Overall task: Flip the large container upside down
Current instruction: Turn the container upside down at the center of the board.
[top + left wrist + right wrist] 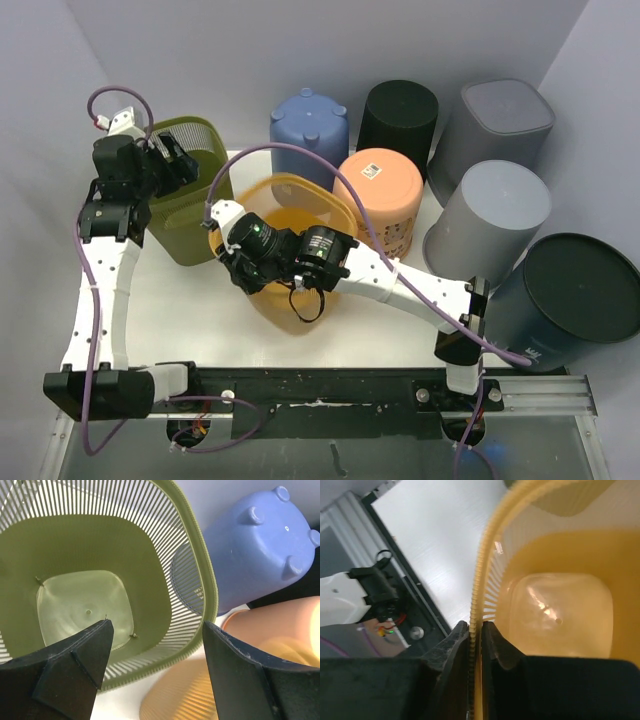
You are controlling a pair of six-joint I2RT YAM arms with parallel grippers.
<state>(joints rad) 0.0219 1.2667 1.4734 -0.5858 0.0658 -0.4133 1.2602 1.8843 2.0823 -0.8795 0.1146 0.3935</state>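
**A:** Where is the large container right now?

**B:** The yellow basket point(300, 205) sits mouth up in the middle of the counter point(180, 310). The green basket point(190, 225) is just beside it on the left, and the peach tub point(385, 200) is on its right.

**A:** Does either arm have hold of it?

**B:** Yes, 1 does. The right jaws are pinched nearly closed on its near-left rim, with 1 finger inside the wall and 1 outside. The left jaws stand wide open over the green basket's mouth and hold nothing.

**A:** So how far along is the task?

**B:** It's early, I'd say. The grip looks made, but the basket is not yet tipped and its base seems flat on the counter. What's left is lifting it, rolling it over and setting it rim down.
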